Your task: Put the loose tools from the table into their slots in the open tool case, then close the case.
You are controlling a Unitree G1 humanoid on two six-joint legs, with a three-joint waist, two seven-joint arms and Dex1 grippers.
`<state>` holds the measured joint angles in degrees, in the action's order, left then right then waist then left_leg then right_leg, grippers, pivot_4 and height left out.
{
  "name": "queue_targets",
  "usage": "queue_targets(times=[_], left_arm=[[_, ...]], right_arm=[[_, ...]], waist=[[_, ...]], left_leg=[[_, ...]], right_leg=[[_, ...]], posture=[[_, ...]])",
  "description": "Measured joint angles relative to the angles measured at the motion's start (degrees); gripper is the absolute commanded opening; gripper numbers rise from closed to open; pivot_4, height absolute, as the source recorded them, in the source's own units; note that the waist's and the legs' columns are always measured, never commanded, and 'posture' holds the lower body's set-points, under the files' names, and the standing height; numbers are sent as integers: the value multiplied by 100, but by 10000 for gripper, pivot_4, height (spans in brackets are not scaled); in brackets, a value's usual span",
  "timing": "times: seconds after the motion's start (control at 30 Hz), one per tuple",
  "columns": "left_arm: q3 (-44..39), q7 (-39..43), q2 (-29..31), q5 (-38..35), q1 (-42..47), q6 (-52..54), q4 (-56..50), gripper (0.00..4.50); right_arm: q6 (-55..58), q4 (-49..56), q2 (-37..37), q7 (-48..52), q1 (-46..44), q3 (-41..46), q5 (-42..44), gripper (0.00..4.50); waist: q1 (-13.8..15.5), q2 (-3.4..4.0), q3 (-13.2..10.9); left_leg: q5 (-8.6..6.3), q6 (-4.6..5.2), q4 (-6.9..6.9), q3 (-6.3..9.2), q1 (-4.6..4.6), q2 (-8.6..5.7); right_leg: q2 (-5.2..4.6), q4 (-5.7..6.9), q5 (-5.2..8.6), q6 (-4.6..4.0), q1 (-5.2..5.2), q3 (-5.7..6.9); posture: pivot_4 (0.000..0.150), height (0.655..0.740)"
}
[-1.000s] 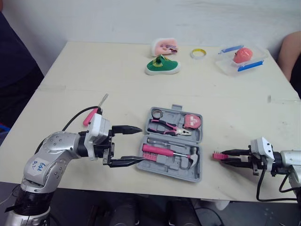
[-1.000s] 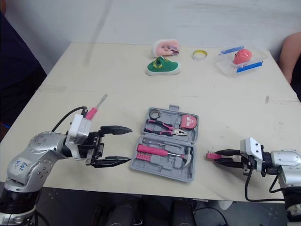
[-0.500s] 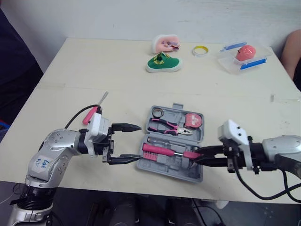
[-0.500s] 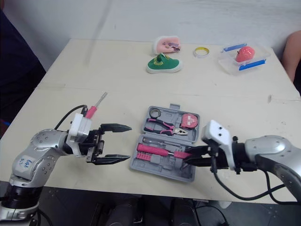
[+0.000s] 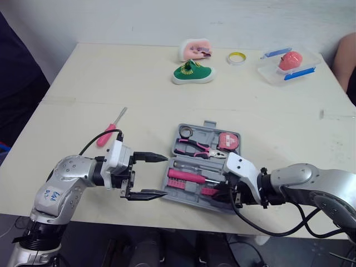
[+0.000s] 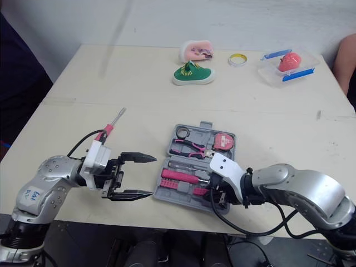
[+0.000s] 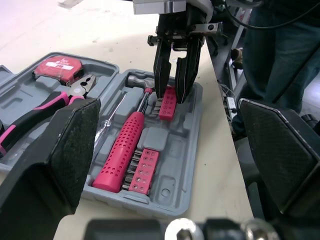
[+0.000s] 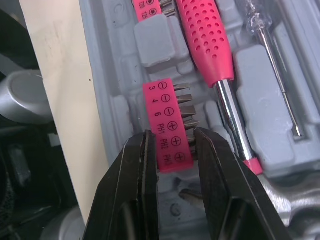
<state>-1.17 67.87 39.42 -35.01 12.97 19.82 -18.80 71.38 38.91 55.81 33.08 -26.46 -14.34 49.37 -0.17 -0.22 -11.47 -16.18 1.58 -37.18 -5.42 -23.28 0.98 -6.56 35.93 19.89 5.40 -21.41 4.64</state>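
Two black fingers of the right gripper (image 8: 170,146) are clamped on the short end of a pink bit strip (image 8: 167,117), one finger on each long edge. The strip hangs over the near-right recess of the tool case (image 5: 206,127), just beside the steel shaft of the pink-handled hammer (image 8: 207,40). We cannot tell whether its far end already touches the tray.

Step in hand, as we judge it, is seating the strip:
- keep its long edges parallel to the hammer shaft, so the bit tips clear it
- lower it flat, not end-first (from the left wrist it looks tilted)
- press until it sits level with the second bit strip (image 7: 141,170) and only then part the fingers
- lift out straight, since a sideways exit could drag it free

Legible on the held strip: minus signs over "3 4 6", then plus signs over "PH1 PH2" and a third PH mark next to the finger. The tape measure (image 5: 227,142) carries a label too small to read.

The left gripper (image 5: 165,176) is spread wide and empty, hovering just off the case's left edge. Pliers (image 5: 194,147) lie in the rear slot. One loose screwdriver (image 5: 113,125) lies on the table (image 5: 139,72), apart from the case, so the lid must wait
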Motion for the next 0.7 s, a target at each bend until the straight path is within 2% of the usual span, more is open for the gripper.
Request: queue_targets(times=[0.7], left_arm=[[-51,-216,43,-2,-470,-31,-297,45000]], right_arm=[[524,-134,-521,115,-668,-568,-555,7357]], waist=[[-17,-6,4]], left_leg=[[1,0,-1,-1,0,0]], right_leg=[[0,3,0,0,-1,-1]], posture=[[1500,7400]])
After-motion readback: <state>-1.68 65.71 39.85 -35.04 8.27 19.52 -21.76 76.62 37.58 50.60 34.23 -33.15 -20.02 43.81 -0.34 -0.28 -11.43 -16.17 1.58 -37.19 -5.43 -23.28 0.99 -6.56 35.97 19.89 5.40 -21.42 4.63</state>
